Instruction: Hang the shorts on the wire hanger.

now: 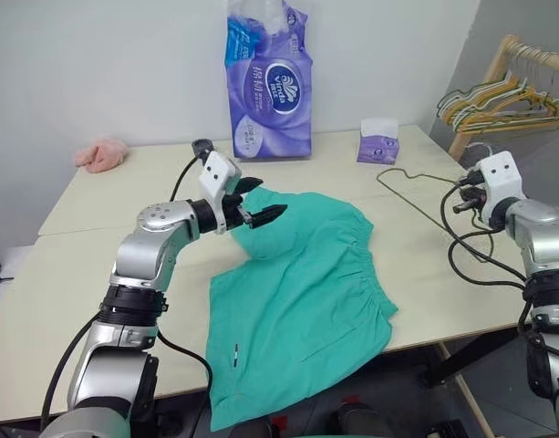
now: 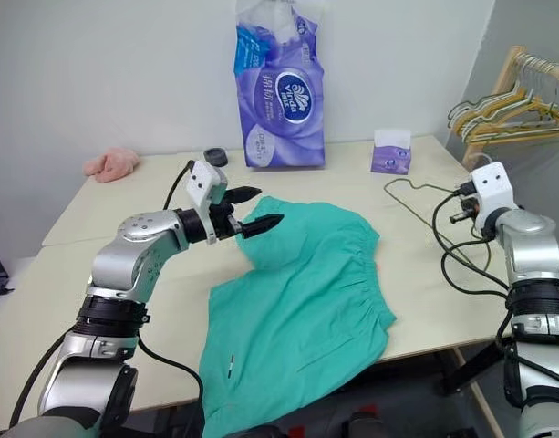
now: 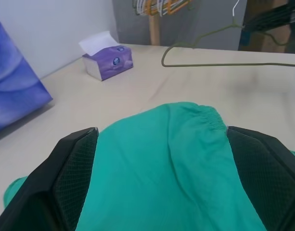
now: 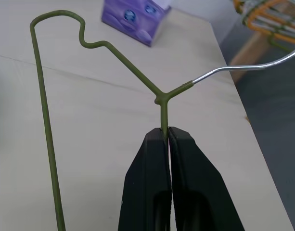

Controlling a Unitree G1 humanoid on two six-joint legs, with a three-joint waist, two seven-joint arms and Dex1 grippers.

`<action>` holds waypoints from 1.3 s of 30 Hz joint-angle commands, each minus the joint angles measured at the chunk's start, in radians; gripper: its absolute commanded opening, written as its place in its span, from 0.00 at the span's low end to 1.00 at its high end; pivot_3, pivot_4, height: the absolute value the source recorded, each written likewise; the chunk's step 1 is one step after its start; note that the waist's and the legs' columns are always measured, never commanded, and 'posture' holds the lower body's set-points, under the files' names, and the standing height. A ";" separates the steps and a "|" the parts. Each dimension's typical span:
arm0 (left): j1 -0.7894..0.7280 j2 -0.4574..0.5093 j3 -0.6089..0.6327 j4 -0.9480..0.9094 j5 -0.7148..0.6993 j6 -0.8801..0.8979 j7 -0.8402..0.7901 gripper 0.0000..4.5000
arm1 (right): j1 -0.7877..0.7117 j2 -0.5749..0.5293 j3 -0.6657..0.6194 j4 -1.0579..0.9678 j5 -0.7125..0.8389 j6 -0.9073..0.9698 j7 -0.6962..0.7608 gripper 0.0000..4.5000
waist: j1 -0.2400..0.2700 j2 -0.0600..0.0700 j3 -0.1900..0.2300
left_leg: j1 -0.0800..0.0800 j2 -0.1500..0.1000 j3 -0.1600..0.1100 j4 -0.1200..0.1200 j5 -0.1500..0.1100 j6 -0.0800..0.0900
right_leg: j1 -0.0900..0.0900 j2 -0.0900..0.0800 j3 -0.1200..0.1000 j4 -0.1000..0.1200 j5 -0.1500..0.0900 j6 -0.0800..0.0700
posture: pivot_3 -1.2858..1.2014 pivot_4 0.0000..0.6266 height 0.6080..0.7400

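The teal shorts (image 1: 306, 292) lie spread on the table, with one end hanging over the front edge and the other end humped up. My left gripper (image 1: 265, 198) hovers open at that hump. In the left wrist view its two fingers (image 3: 70, 178) stand wide on either side of the cloth without pinching it. The thin olive wire hanger (image 4: 133, 72) is lifted off the table at the right. My right gripper (image 4: 166, 134) is shut on one of its shoulders just beside the twist, and the silver hook points away toward the rack.
A tall purple tissue pack (image 1: 270, 87) and a small purple tissue box (image 1: 378, 144) stand at the back of the table (image 1: 69, 274). A pink cloth (image 1: 101, 153) lies at the far left. A wooden rack with bunched hangers (image 1: 507, 96) stands beyond the right edge. Black cables (image 1: 471, 246) trail beside my right arm.
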 commanded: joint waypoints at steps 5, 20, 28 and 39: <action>-0.106 0.157 0.025 0.105 -0.087 0.153 -0.271 1.00 | 0.087 -0.053 0.121 -0.369 -0.011 -0.121 0.178 0.01 | -0.003 0.000 0.000 | -0.003 -0.001 0.000 -0.001 0.000 0.000 | -0.004 0.000 0.000 -0.001 0.000 0.000 | 0.50 0.01 1.00; -0.025 0.212 -0.148 0.038 -0.006 0.105 -0.513 1.00 | 0.070 -0.009 0.274 -0.559 -0.068 -0.392 0.299 0.01 | 0.003 0.000 0.000 | -0.003 -0.001 0.000 0.000 0.000 0.000 | -0.004 0.000 -0.001 -0.001 0.000 0.000 | 0.49 0.01 1.00; 0.060 0.221 -0.191 -0.071 -0.013 0.130 -0.566 1.00 | 0.030 0.026 0.292 -0.583 -0.058 -0.372 0.336 0.01 | 0.000 0.000 0.000 | -0.003 -0.001 0.000 0.001 0.000 0.000 | -0.004 0.000 0.000 0.000 0.000 0.000 | 0.49 0.01 1.00; 0.076 0.178 -0.170 -0.070 -0.027 0.192 -0.532 0.86 | 0.018 0.062 0.281 -0.610 -0.042 -0.332 0.350 0.00 | 0.002 -0.001 -0.001 | -0.002 -0.001 0.000 0.002 0.000 0.000 | -0.003 0.000 -0.001 0.001 0.000 0.000 | 0.49 0.01 1.00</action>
